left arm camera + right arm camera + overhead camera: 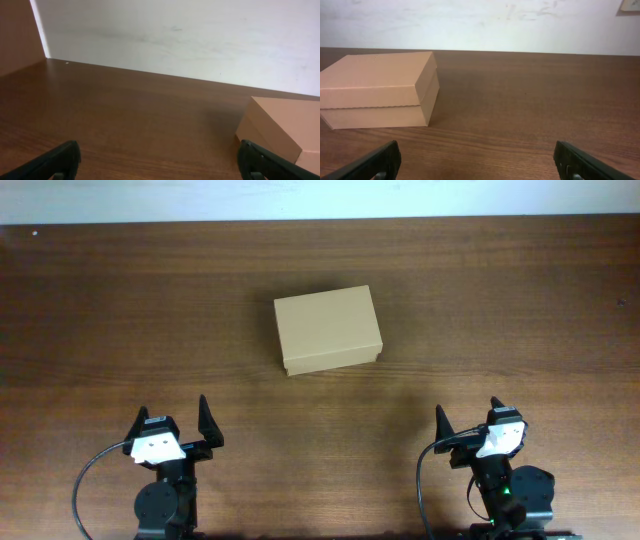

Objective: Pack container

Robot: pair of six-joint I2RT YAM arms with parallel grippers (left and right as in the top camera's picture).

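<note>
- Your left gripper [172, 413] sits at the near left edge of the table [100, 310]. Its jaws are spread wide with nothing between them, and its fingers point toward the far side.
- Your right gripper [468, 412] mirrors it at the near right, also wide open, empty and aimed far. Both arms are pulled back well above the table and touch nothing.
- The container [328, 330] stands well apart from both grippers, past them near the table's middle. It is slightly nearer the right arm's reach and turned a little off square.
- Its flap lid is down. The lid's lip overlaps the near face and the right face, and the hinge is not visible from here.
- Expect plain cardboard: probably light, stiff along the folds, with walls that give if you squeeze them. It is likely to slide on the wood if you push it with one finger only.
- The body looks too broad for the jaws to span, so take the lid's thin near lip to lift it. Brace the box with your other gripper against a side wall.
- No goods to pack are in view.
- Beyond the container, bare table runs to the pale wall [300, 198].
</note>
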